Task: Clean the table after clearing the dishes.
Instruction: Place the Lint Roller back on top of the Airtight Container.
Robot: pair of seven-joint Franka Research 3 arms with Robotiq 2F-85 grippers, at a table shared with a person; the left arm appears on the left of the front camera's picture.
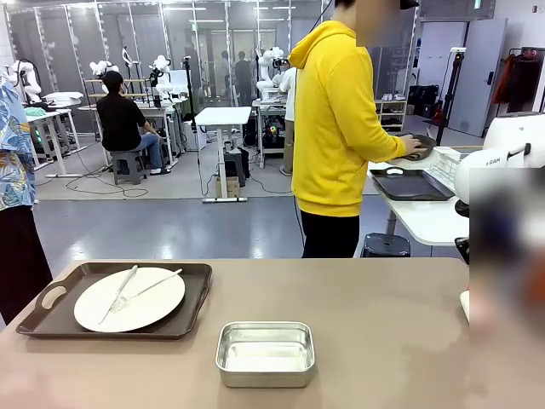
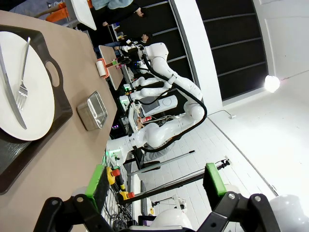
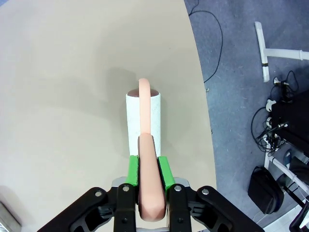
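A dark brown tray point(image 1: 194, 300) sits at the left of the taupe table point(image 1: 375, 341); on it is a white plate point(image 1: 149, 305) with a fork point(image 1: 146, 290) and a knife point(image 1: 117, 294). The same tray point(image 2: 58, 104) and plate point(image 2: 36, 104) show in the left wrist view, far ahead of my left gripper point(image 2: 155, 180), which is open with nothing between its fingers. My right gripper point(image 3: 147, 170) is shut on the pink handle of a white lint roller point(image 3: 135, 118), whose roll lies on the table point(image 3: 63, 96) near its edge.
A small steel pan point(image 1: 265, 353) stands at the table's front middle, also visible as the steel pan point(image 2: 92, 110). A person in a yellow hoodie point(image 1: 341, 119) stands at the far side, turned to a white side table point(image 1: 426, 220) that holds another dark tray point(image 1: 409, 185).
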